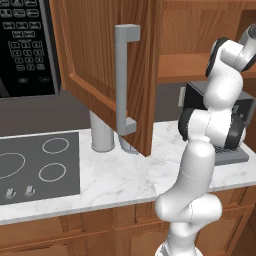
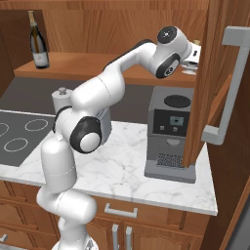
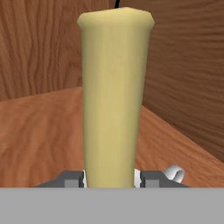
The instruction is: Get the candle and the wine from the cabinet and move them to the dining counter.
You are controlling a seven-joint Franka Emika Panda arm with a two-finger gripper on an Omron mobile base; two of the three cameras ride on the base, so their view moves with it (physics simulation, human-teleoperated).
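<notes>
Two claw [image 3: 109, 178] fingers [image 3: 72, 178] flank the candle [image 3: 113, 96] at its foot, one on each side, right against the wax; whether they already pinch it I cannot tell. It stands upright on the cabinet [image 2: 73, 66] shelf, close to the back corner. From the right base camera the claw [image 2: 193, 54] sits at the shelf's right end, the wine [image 2: 37, 43] well apart at the left end

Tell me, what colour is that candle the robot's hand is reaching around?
Pale yellow-tan, plain with no pattern. The candle shows best in the hand view.
</notes>
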